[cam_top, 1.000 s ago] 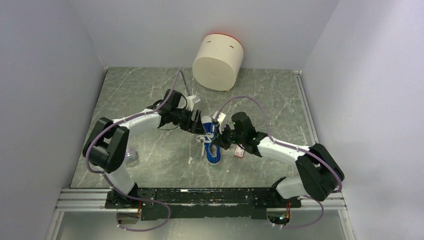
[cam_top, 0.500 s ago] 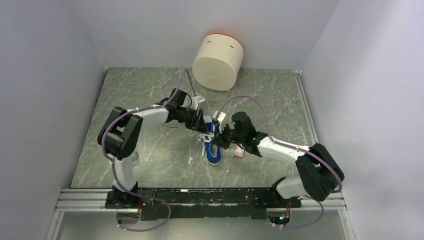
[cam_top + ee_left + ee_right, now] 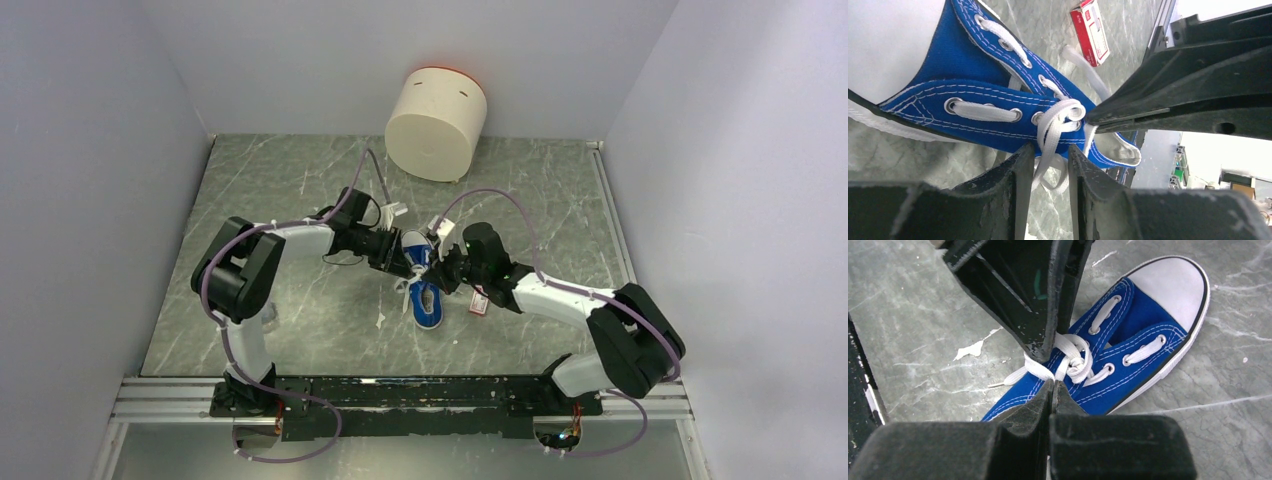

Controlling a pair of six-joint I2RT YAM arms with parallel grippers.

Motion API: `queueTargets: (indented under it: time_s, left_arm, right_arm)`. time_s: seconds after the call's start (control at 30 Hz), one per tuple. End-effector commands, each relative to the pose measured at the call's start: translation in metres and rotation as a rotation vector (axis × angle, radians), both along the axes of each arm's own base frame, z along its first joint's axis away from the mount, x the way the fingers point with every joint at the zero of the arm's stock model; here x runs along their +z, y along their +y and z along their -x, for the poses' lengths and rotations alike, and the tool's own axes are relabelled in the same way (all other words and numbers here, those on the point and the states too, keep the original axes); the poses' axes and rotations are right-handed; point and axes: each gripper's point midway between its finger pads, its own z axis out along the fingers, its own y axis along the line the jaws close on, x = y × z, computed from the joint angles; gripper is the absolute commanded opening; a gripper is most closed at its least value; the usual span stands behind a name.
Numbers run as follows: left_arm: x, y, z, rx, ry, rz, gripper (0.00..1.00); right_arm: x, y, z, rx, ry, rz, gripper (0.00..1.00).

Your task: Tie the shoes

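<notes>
Marble table (image 3: 300, 190), blue sneaker (image 3: 428, 308), white laces (image 3: 1058, 117)

Both grippers close off the sneaker (image 3: 426, 303) at its laces: the left gripper (image 3: 1050, 155) enters from the left and the right gripper (image 3: 1052, 385) from the right, tips almost meeting. A packet (image 3: 478, 302) lies just beside the sneaker under the right arm. A cream cylinder (image 3: 436, 122) stands against the far wall, well apart. The heel end and the table (image 3: 280, 180) at far left and far right allow passage.

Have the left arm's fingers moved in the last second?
Yes: the left fingers slid slightly toward the near edge, away from the cream cylinder, nearer the laces of the shoe.
</notes>
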Motion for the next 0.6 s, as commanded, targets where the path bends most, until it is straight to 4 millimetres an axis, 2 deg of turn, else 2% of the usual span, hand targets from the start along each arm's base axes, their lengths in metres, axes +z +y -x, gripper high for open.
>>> queueTargets:
  time_s: [0.0, 0.13, 0.33, 0.43, 0.57]
  left_arm:
    - [0.024, -0.008, 0.001, -0.022, -0.039, 0.086, 0.38]
    - [0.025, -0.010, 0.001, -0.019, -0.031, 0.102, 0.50]
    - [0.016, -0.011, -0.002, -0.020, -0.023, 0.067, 0.59]
    - [0.014, -0.013, -0.003, -0.027, -0.033, 0.066, 0.59]
    - [0.012, -0.014, -0.004, -0.025, -0.034, 0.048, 0.46]
  right_arm:
    - [0.004, 0.005, -0.013, -0.030, -0.020, -0.008, 0.00]
    - [0.003, 0.006, -0.016, -0.031, -0.021, -0.006, 0.00]
    - [0.006, 0.007, -0.020, -0.041, -0.027, -0.018, 0.00]
    - [0.005, 0.008, -0.020, -0.036, -0.023, -0.021, 0.00]
    - [0.006, 0.011, -0.021, -0.031, -0.022, -0.028, 0.00]
